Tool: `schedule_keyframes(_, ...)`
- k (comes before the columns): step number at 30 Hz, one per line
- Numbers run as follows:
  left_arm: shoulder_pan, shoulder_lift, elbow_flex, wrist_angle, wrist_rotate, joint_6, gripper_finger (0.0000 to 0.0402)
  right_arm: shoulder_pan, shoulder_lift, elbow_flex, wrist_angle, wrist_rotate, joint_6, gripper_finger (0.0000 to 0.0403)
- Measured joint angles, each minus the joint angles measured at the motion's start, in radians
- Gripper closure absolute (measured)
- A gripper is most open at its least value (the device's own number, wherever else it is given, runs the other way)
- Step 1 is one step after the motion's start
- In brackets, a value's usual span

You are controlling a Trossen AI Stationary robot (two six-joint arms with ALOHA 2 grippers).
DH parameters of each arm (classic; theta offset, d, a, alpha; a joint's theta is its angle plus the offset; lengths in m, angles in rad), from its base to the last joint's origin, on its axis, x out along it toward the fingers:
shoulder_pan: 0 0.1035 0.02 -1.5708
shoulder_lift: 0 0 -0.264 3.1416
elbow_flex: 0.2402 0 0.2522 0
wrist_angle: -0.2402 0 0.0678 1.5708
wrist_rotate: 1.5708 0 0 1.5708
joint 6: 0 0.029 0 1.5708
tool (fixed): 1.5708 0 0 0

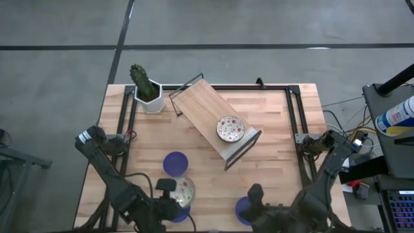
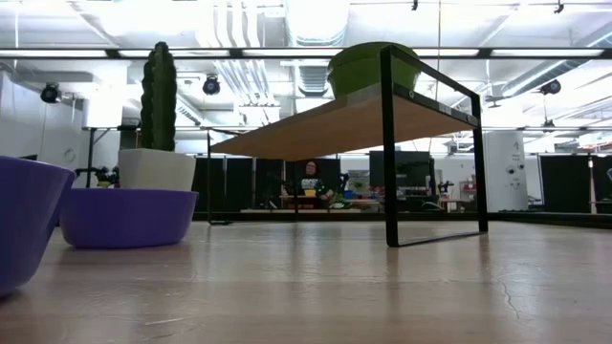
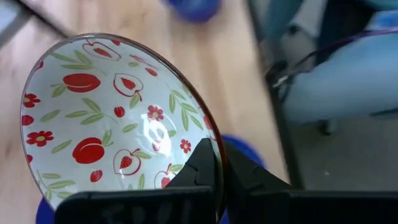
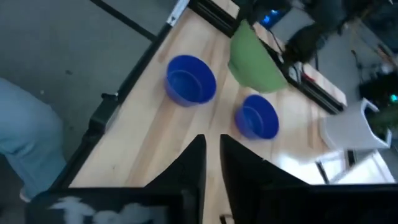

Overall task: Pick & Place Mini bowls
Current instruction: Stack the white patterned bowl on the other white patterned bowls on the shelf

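The left claw (image 1: 176, 194) is clamped on the rim of a patterned mini bowl (image 1: 184, 189), holding it tilted above a blue bowl (image 1: 180, 213) near the front edge of the table (image 1: 272, 162). The right claw (image 4: 212, 162) hangs over the front right of the table with its fingers a narrow gap apart, gripping nothing, just beside another blue bowl (image 1: 243, 210). Farther out, 1 blue bowl (image 1: 175, 164) sits mid-table, 1 patterned bowl (image 1: 229, 128) rests on the wooden shelf (image 1: 200, 103), and a cactus pot (image 1: 151, 100) stands at the back left.
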Motion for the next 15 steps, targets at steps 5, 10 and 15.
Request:
schedule_keyframes(5,0.026,0.000,0.026,0.079,0.063,0.142,0.0398,-0.060,0.000,-0.014,0.051,-0.067,-0.048,0.0298)
schedule_keyframes(10,0.034,0.000,-0.003,0.217,0.189,0.268,0.0399,-0.101,-0.001,-0.014,0.119,-0.120,-0.164,0.0250)
schedule_keyframes(15,0.032,0.001,-0.009,0.286,0.285,0.350,0.0399,-0.141,-0.001,-0.014,0.278,-0.302,-0.271,0.0240)
